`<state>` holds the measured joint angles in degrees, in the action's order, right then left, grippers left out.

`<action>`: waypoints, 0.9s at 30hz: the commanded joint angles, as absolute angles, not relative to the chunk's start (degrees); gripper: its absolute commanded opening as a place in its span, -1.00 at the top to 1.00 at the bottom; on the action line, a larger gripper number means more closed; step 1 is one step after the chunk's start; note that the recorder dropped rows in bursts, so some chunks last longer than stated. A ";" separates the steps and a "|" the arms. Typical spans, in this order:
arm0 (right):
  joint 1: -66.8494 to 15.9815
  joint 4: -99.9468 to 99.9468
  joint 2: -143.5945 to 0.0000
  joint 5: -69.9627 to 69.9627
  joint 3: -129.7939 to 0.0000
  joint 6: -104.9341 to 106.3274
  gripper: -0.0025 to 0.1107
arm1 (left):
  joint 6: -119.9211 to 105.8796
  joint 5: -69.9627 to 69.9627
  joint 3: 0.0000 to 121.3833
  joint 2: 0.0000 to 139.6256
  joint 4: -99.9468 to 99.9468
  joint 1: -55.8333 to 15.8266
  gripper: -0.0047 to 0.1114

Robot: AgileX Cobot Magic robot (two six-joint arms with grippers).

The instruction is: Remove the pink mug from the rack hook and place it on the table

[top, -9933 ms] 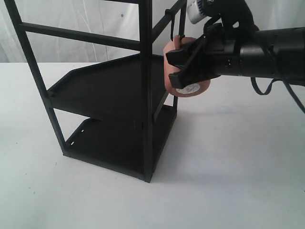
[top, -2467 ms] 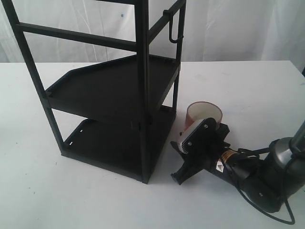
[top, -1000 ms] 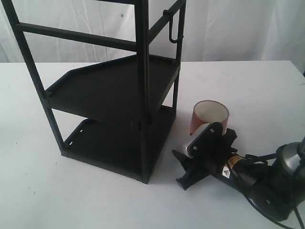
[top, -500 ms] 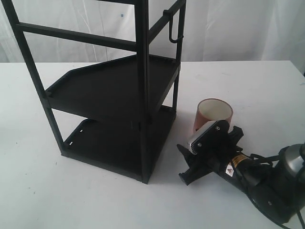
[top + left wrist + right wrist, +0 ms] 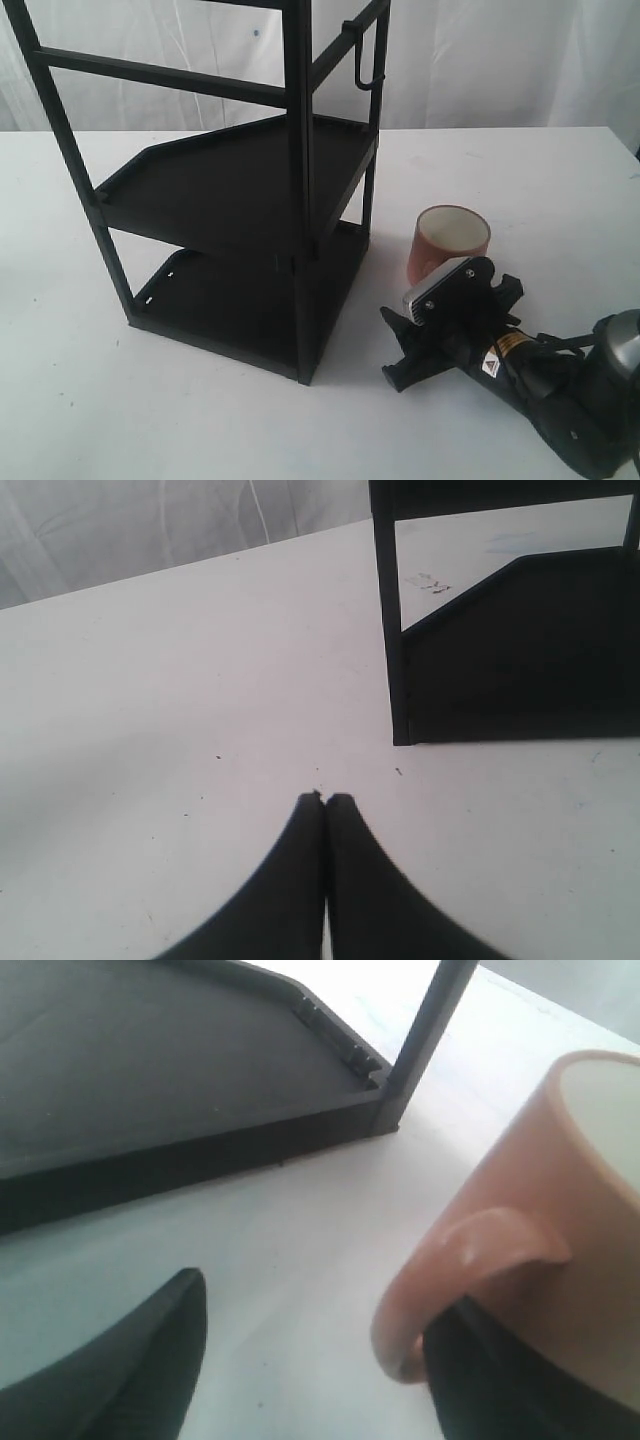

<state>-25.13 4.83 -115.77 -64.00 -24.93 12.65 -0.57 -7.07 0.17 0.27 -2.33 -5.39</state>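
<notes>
Right tool point(image 5: 392, 346) spread open, low over table point(image 5: 540, 180), pink mug point(image 5: 447, 243) upright close beside it.

No text, brand or number can be read. Only marking: a small sticker point(image 5: 492, 352) on the right arm point(image 5: 548, 392), just behind the right gripper point(image 5: 392, 348). It is white with a yellow-orange patch and looks like a warning label. Its print is too small to make out in the exterior view.
</notes>
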 commanded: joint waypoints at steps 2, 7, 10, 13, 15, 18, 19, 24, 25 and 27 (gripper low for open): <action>-25.11 4.23 -115.16 -65.34 -23.85 12.31 -0.09 | 0.00 -7.16 0.00 0.00 -2.19 -5.27 0.92; -25.11 -0.88 -113.23 -66.51 -20.88 12.78 -0.09 | 0.00 -7.16 0.00 0.00 -2.19 -5.27 0.92; -25.11 -1.82 -113.09 -69.96 -18.33 12.78 -0.09 | 0.00 -7.16 0.00 0.00 -2.19 -5.27 0.92; -25.11 -2.40 -113.09 -69.96 -17.03 12.78 -0.09 | 0.00 -7.16 0.00 0.00 -2.19 -5.27 0.92; -25.11 -2.99 -113.09 -69.96 -16.35 12.78 -0.09 | 0.00 -7.16 0.00 0.00 -2.19 -5.27 0.92; -25.11 -3.95 -113.09 -69.96 -14.52 12.78 -0.09 | 0.00 -7.16 0.00 0.00 -2.19 -5.27 0.92; -25.11 -4.49 -112.95 -69.96 -13.83 12.78 -0.09 | 0.00 -7.16 0.00 0.00 -2.19 -5.27 0.92; -25.11 -6.35 -109.60 -69.96 -11.59 11.76 -0.09 | 0.00 -7.16 0.00 0.00 -2.19 -5.27 0.92; -25.11 -6.73 -108.56 -69.96 -11.45 10.47 -0.09 | 0.00 -7.16 0.00 0.00 -2.19 -5.27 0.92; -25.11 -7.35 -106.38 -69.96 -11.31 8.27 -0.09 | 0.00 -7.16 0.00 0.00 -2.19 -5.27 0.92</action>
<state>-25.13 -6.35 -109.15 -69.00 -11.92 11.01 -0.57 -7.07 0.17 0.27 -2.33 -5.39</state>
